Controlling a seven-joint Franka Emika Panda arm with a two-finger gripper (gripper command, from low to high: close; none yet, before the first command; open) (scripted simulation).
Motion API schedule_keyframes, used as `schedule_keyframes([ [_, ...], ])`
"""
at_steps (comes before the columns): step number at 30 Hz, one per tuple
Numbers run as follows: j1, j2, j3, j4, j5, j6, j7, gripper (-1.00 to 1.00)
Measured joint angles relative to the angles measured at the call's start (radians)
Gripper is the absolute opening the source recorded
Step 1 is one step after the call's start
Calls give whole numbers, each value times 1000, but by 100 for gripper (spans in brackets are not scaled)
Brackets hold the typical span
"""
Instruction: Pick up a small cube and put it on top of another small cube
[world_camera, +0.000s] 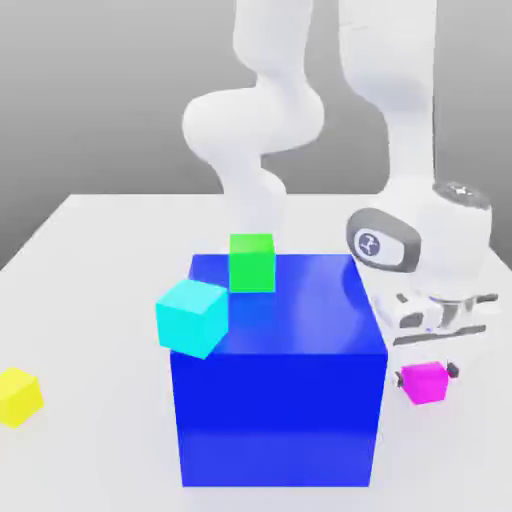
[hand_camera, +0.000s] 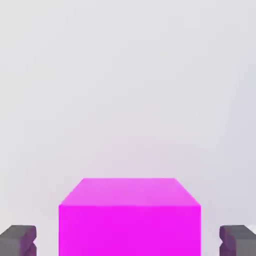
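gripper (hand_camera: 128, 242): wide, astride magenta cube (world_camera: 425, 385), gap each side | cube: desk (world_camera: 110, 260), towards exterior view's right edge | risk: off-centre closing could skew it; tips perhaps too high; low carry could clip blue block (world_camera: 280, 415)

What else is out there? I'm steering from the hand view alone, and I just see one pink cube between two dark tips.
Observer: A big blue cube stands beside the pink cube, towards the exterior view's left.
Operator: Is anything on the big one?
Observer: Yes, a small green cube sits on its top.
Operator: Any others down on the table?
Observer: A small yellow cube, near the exterior view's left edge.
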Motion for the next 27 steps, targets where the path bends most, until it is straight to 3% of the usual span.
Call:
schedule_keyframes([
  [5, -14, -22, 18, -5, 13, -17, -10, -100],
  [10, -85, -194, 131, -44, 199, -147, -150, -100],
  [15, -65, -301, 178, -3, 401, -346, -294, -100],
  [20, -103, -472, 96, 22, 495, -553, -415, -100],
  [27, -202, -724, -32, 43, 490, -827, -502, -100],
])
